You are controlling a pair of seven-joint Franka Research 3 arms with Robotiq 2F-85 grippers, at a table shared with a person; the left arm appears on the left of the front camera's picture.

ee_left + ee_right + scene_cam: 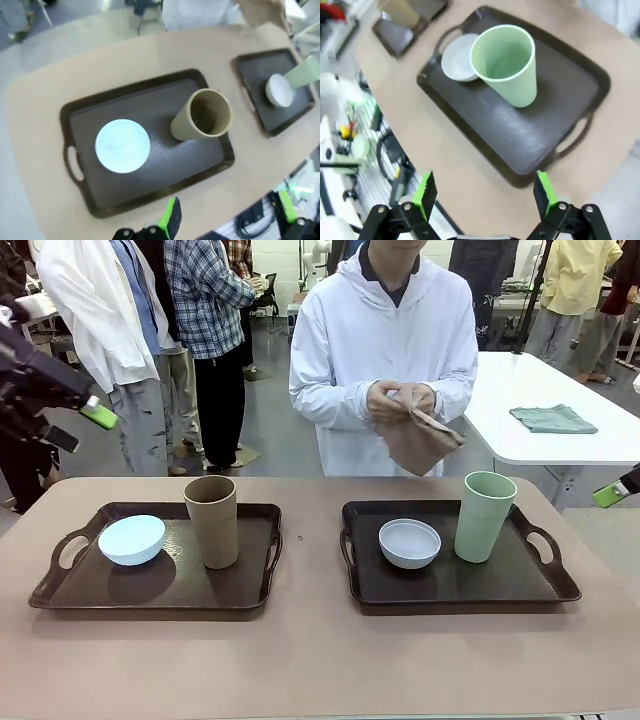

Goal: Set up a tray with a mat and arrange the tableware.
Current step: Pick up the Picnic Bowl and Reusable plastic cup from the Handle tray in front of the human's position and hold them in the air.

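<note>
Right gripper [485, 192] hangs spread to the right of the light green tumbler [505, 62], left gripper [80, 426] likewise spread to the left of the tan-brown tumbler [202, 117] on its tray [150, 100].

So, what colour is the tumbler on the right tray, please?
The tumbler is light green, clearest in the right wrist view.

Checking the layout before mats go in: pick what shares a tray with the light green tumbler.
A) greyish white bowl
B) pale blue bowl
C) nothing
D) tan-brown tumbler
A: the greyish white bowl sits beside the light green tumbler on the robot's right tray; the pale blue bowl and tan-brown tumbler share the other tray.
</note>
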